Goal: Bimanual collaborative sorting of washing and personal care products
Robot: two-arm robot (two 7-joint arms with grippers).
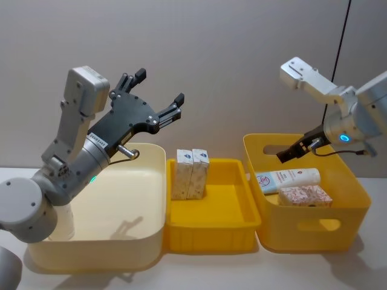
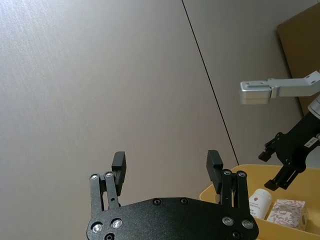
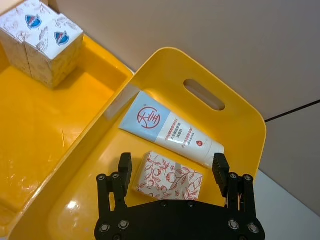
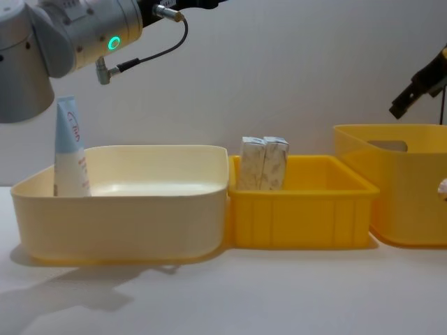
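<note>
Two beige speckled boxes (image 1: 189,173) stand upright side by side at the back left of the shallow yellow tray (image 1: 227,226). A pale blue-and-white tube (image 1: 287,179) with a red circled mark and a red-patterned box (image 1: 305,195) lie in the deep yellow bin (image 1: 314,232). Another tube (image 4: 70,150) stands upright in the cream bin's (image 4: 126,209) left corner. My left gripper (image 1: 158,87) is raised high above the cream bin, open and empty. Open and empty as well, my right gripper (image 3: 172,167) hovers over the deep bin, above the patterned box (image 3: 170,177) and tube (image 3: 170,130).
The three containers sit in a row on a white table (image 4: 279,293), cream bin left, shallow tray in the middle, deep bin with handle cutouts right. A plain wall stands close behind them. The table's front strip is bare.
</note>
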